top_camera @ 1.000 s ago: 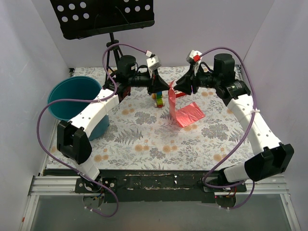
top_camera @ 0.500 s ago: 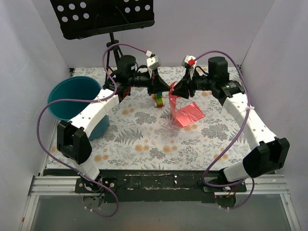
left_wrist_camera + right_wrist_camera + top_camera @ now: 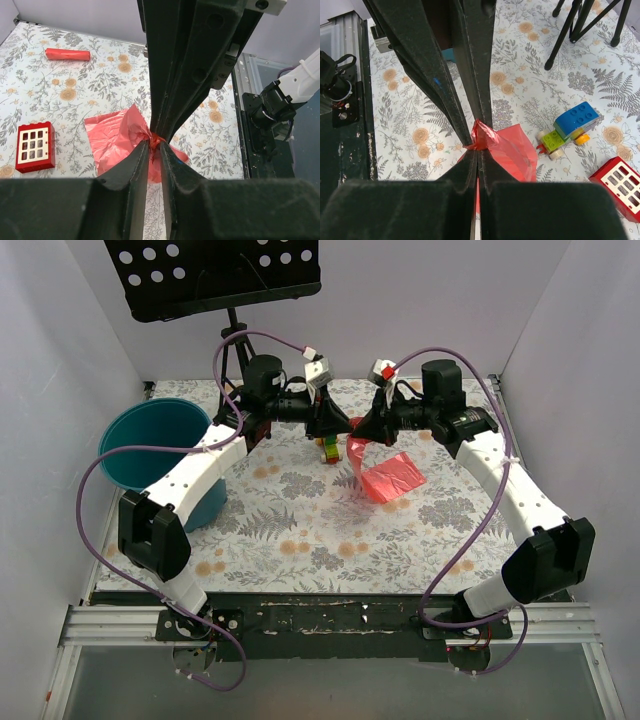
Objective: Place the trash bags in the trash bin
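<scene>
The trash bag [image 3: 388, 476], a thin crinkly pink-red film, hangs from a bunched top down to the floral table right of centre. My left gripper [image 3: 342, 424] and right gripper [image 3: 358, 426] meet tip to tip at that bunch. In the right wrist view my right gripper [image 3: 478, 150] is shut on the bag [image 3: 515, 150]. In the left wrist view my left gripper [image 3: 154, 144] is nearly closed, with the bag's [image 3: 115, 137] bunched film pinched between its tips. The teal trash bin [image 3: 118, 430] stands at the far left, apart from both grippers.
A toy car of coloured bricks [image 3: 568, 129] sits just behind the bag. A flat red box with white squares [image 3: 35, 146] and a small red stick [image 3: 67, 54] lie on the table. A black music stand [image 3: 215, 275] with tripod legs [image 3: 570, 30] stands at the back.
My right gripper has closed on the bag's top at my left gripper. My left gripper has stayed in place and still has the film between its tips.
</scene>
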